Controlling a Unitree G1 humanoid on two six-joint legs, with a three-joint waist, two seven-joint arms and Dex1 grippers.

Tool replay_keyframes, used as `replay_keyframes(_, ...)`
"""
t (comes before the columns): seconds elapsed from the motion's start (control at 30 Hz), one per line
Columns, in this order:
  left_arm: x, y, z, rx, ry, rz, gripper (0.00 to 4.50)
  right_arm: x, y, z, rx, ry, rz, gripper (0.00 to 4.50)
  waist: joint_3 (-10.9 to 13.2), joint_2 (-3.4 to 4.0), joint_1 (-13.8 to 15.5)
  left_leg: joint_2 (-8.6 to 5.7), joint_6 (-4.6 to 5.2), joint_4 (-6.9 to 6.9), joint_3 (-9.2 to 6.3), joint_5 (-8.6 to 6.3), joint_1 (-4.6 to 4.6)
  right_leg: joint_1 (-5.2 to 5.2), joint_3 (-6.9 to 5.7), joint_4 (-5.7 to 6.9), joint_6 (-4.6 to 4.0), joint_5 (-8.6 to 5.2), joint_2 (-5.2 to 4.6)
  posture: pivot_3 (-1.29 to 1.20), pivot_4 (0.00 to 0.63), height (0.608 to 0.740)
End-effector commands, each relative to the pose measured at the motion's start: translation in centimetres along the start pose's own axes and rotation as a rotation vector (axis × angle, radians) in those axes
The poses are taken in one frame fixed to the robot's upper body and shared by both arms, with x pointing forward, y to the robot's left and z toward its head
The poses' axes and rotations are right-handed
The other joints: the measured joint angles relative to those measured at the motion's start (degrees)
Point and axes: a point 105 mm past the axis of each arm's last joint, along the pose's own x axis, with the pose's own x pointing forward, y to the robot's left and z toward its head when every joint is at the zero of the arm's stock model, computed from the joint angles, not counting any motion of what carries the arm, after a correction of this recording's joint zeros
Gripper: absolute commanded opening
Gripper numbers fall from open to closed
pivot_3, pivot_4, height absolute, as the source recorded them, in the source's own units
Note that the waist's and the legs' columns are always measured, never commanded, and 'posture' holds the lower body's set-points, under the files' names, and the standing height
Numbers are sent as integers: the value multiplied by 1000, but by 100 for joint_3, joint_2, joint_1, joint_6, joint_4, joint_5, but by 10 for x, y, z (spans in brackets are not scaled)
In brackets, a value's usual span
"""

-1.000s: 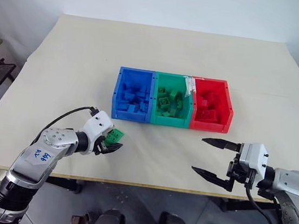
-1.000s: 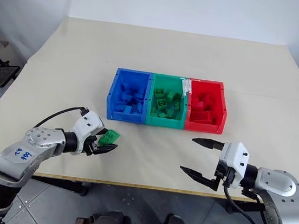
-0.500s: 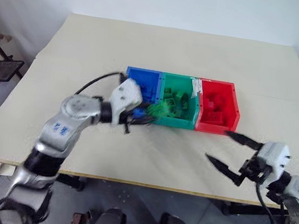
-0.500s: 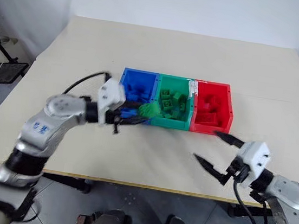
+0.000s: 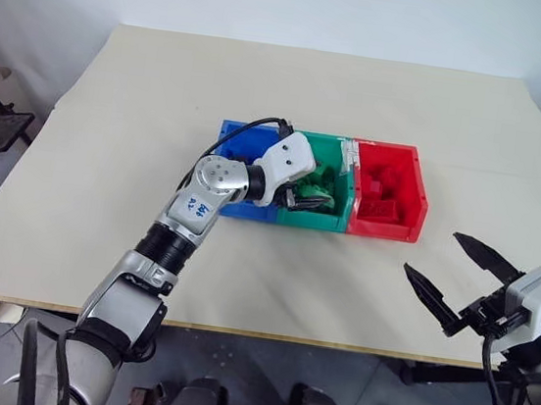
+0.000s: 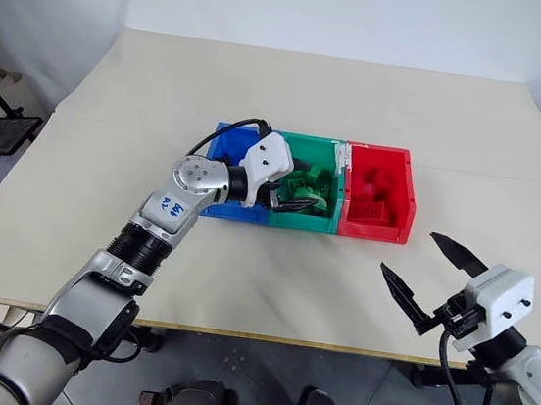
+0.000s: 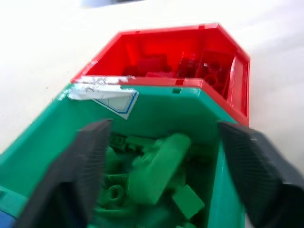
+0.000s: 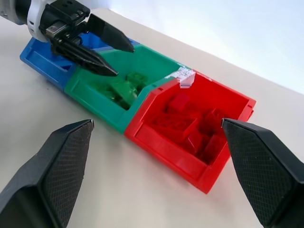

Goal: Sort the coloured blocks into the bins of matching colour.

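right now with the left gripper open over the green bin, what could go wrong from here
The left gripper hangs open low over the green bin, so pulling back could clip its rim or drag the joined bins. Green blocks are heaped up, so one might snag a finger and spill out. The right gripper sits apart, so it poses little risk.

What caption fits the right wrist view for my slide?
Left gripper, jaws open, poised over the green bin of green blocks, between the blue bin and red bin.

Left gripper [image 5: 313, 193] open-fingered over the green bin [image 5: 310, 216]; right gripper [image 5: 453, 282] spread wide near the table's [image 5: 145, 98] near edge.
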Motion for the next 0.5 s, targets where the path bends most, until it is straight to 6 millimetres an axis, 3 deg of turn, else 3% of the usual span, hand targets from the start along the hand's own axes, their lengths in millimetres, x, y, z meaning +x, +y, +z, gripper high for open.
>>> replay_keyframes(0.03, -34, 4, 17, 40, -86, -10, 4478, 5, 4, 5, -33, -18, 69, 4500, -1, 1, -45, 1, 0, -1, 0, 0, 1, -1, 0, 1, 0, 0, 0, 0, 150, 740)
replay_keyframes(0.17, -95, -1, 6, 58, -101, -38, 4478, 9, 5, -4, -34, 14, 183, 4500, -1, 2, -116, 8, -1, -5, -2, 0, 6, -1, -2, 4, 0, 0, 1, 0, 150, 740)
replay_keyframes(0.3, -166, -5, -25, 4, 15, -30, 4478, 9, 4, -15, -42, 69, 313, 4500, -1, 2, -124, 10, -2, -1, -5, -1, 7, 1, -2, 2, 0, 0, 0, 0, 150, 740)
replay_keyframes(0.43, -223, -6, -61, -71, 182, 61, 4478, 9, -1, -20, -59, 93, 385, 4500, 0, 0, -37, 10, 0, 4, -10, -3, 5, 5, -6, 0, 0, 0, 0, 0, 150, 740)
replay_keyframes(0.5, -242, -11, -71, -83, 228, 90, 4478, 6, -5, -21, -65, 99, 398, 4500, 0, 1, -25, 9, 1, 3, -11, -3, 6, 6, -5, -1, 0, 0, -2, 0, 150, 740)
